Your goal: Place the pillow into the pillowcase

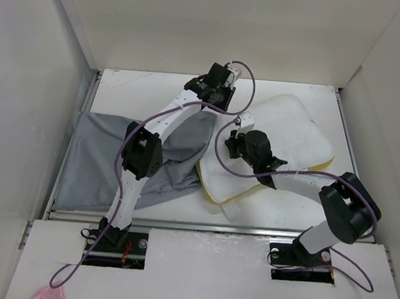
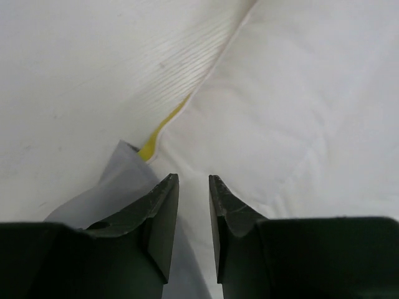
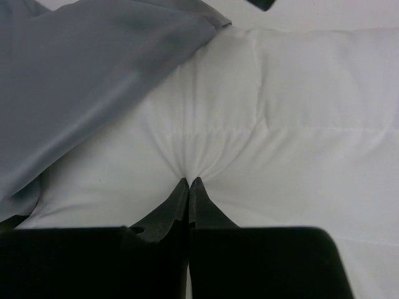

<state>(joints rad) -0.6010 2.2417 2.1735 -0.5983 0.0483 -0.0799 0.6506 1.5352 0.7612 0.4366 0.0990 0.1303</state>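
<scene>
White walls enclose white table bearing pillow, pillowcase.

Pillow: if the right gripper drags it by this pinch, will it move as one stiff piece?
Probably not. The pillow puckers into folds at the shut right gripper, so its cover likely stretches before the bulk follows. It looks plump and quilted, so probably light and floppy, sagging if lifted by one pinch.

In the top view the pillowcase lies left of centre on the table. The pillow lies right of centre, its left end partly under the pillowcase's right edge.
</scene>
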